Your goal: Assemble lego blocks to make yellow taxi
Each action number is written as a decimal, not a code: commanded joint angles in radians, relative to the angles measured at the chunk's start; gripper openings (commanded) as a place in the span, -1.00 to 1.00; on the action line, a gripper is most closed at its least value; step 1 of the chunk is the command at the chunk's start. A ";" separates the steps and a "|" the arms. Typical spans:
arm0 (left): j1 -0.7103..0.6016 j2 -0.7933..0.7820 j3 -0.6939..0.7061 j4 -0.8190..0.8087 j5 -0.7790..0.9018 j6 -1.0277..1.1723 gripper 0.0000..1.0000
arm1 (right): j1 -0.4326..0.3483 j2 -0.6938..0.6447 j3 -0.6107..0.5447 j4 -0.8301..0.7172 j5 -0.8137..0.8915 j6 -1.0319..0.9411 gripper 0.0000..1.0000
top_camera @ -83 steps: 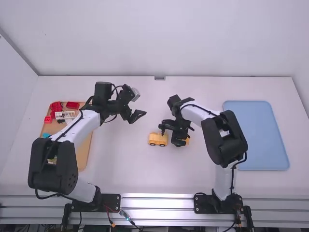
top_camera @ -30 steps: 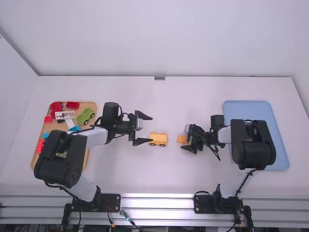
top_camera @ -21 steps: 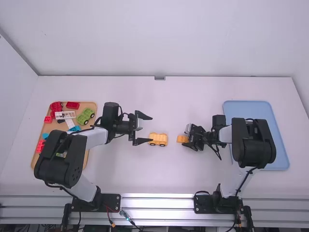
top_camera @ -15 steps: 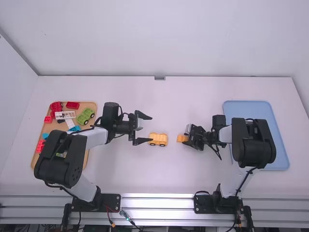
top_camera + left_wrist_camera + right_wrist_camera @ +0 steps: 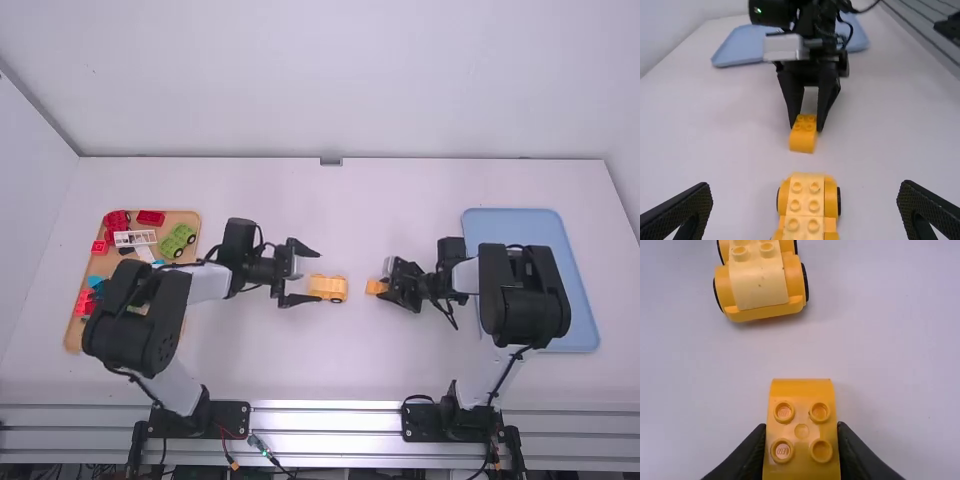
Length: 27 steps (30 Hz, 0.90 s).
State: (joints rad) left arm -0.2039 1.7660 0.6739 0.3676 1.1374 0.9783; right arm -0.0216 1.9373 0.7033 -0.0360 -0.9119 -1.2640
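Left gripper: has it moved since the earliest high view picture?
Yes. In the high view, the left gripper has shifted rightward and nearer the arms' bases, farther from the tan tray.

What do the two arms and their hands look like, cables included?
The left arm and right arm match: white links, bulky black joints and thin black cables looping along them. The left hand and right hand are black, with two tapering fingers apiece; the left hand's look finely ridged.

The orange block [image 5: 801,390] and yellow car base [image 5: 758,287] look smooth plastic, the white table [image 5: 260,350] matt.
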 commanded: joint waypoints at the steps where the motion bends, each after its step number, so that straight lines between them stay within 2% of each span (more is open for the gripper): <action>1: -0.028 0.071 -0.011 0.044 -0.039 0.018 0.98 | 0.011 -0.010 0.040 -0.051 -0.008 -0.002 -0.38; 8: -0.032 0.216 0.006 0.192 -0.053 -0.065 0.98 | 0.009 -0.040 0.126 -0.286 -0.063 -0.172 -0.42; 18: -0.032 0.351 0.122 0.130 -0.002 -0.039 0.98 | 0.009 -0.063 0.240 -0.536 -0.090 -0.342 -0.42; 22: -0.032 0.372 0.135 0.132 -0.002 -0.039 0.97 | 0.014 -0.077 0.253 -0.546 -0.089 -0.341 -0.41; 24: -0.033 0.380 0.136 0.138 -0.002 -0.039 0.80 | 0.030 -0.100 0.252 -0.544 -0.082 -0.341 -0.37; 27: -0.042 0.380 0.128 0.142 -0.008 -0.039 0.68 | 0.047 -0.124 0.252 -0.537 -0.078 -0.323 -0.37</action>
State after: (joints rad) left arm -0.2379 2.1365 0.8051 0.5083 1.0985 0.9325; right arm 0.0135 1.8446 0.9367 -0.5690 -0.9798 -1.5871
